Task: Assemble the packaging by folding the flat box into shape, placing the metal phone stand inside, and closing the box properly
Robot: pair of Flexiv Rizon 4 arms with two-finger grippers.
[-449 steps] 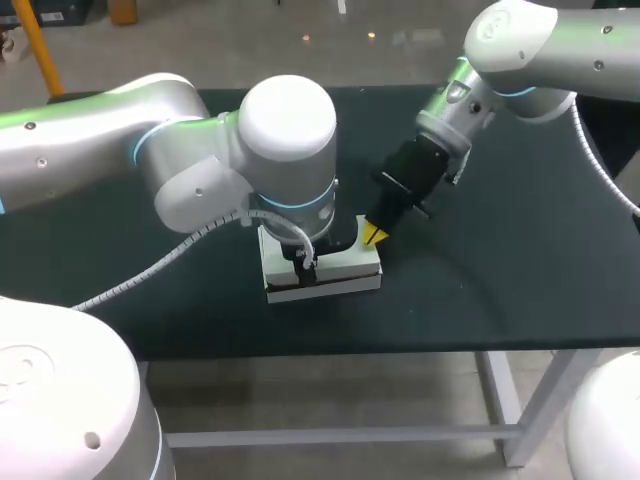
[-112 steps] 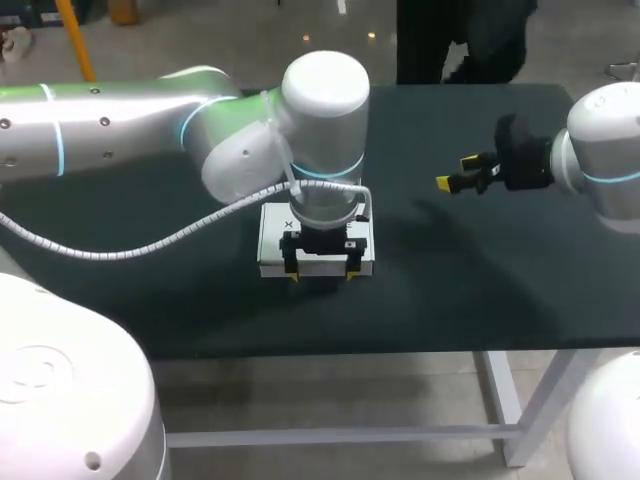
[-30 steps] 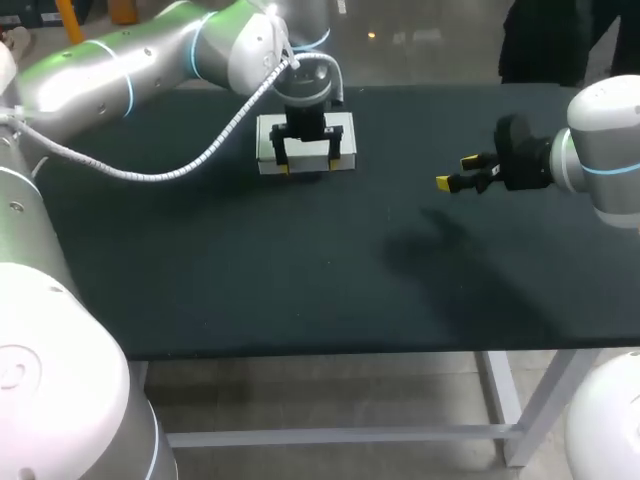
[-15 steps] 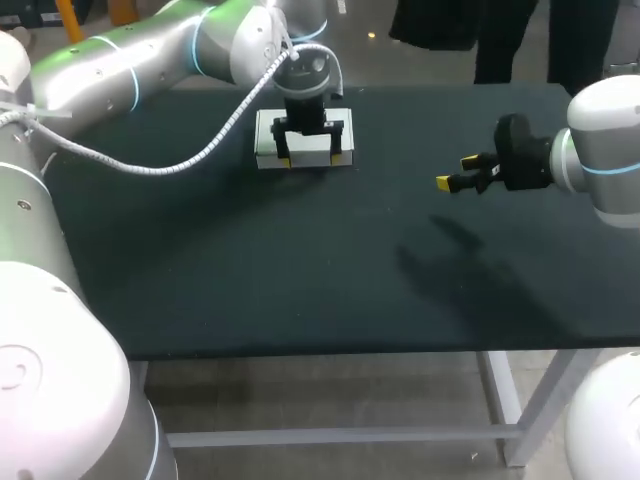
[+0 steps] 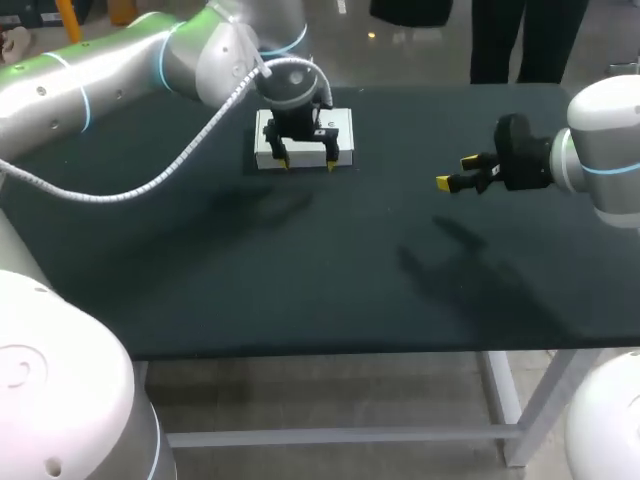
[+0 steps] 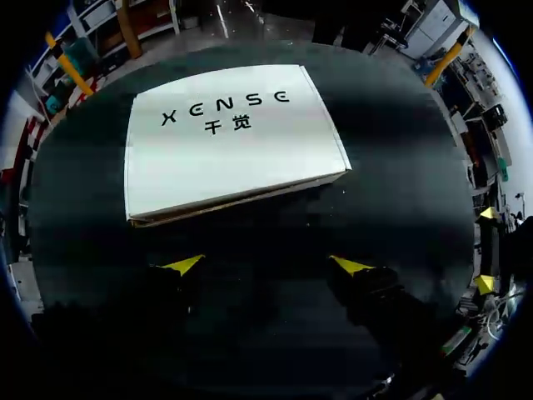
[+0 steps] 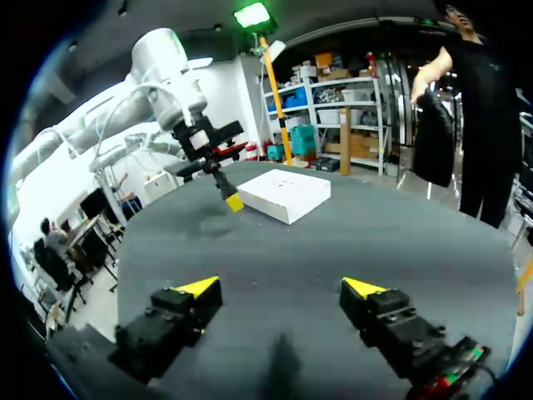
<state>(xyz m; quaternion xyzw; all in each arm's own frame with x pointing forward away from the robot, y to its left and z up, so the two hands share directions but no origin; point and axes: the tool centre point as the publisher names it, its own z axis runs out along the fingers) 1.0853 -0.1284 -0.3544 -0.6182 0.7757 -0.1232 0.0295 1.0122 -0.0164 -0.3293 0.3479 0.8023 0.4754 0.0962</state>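
**Q.** Which way does the task's thing lie from your left claw?

**A.** The flat white rectangular cardboard box (image 6: 229,142) rests on the dark bench (image 5: 300,280) with its lid down, so its contents are hidden. My left claw (image 6: 266,265) hangs just off the long edge of the box that faces it. Its yellow tips are spread with nothing between them, and neither tip touches the cardboard. The box lies straight ahead of the tips.

**Q.** How does the long axis of the box run?

**A.** It runs across my line of approach, roughly parallel to the line joining the two tips. The printed top of the box faces up. The side wall that faces my left claw is one of the box's two long ones.

**Q.** Which arm is nearer the box?

**A.** The left arm, by a wide margin. My right claw (image 7: 281,287) hangs well apart from the box, out beyond one of its short ends. Its tips are likewise spread and empty.

**Q.** What does the coming move turn on?

**A.** I judge the box to be closed and set down, so only a retreat seems left. That retreat would run straight back from the facing long edge, where nothing lies between claw and box. If the box needs another grip, the left claw would have to go forward over that edge. The spread of its tips looks narrower than the long side.
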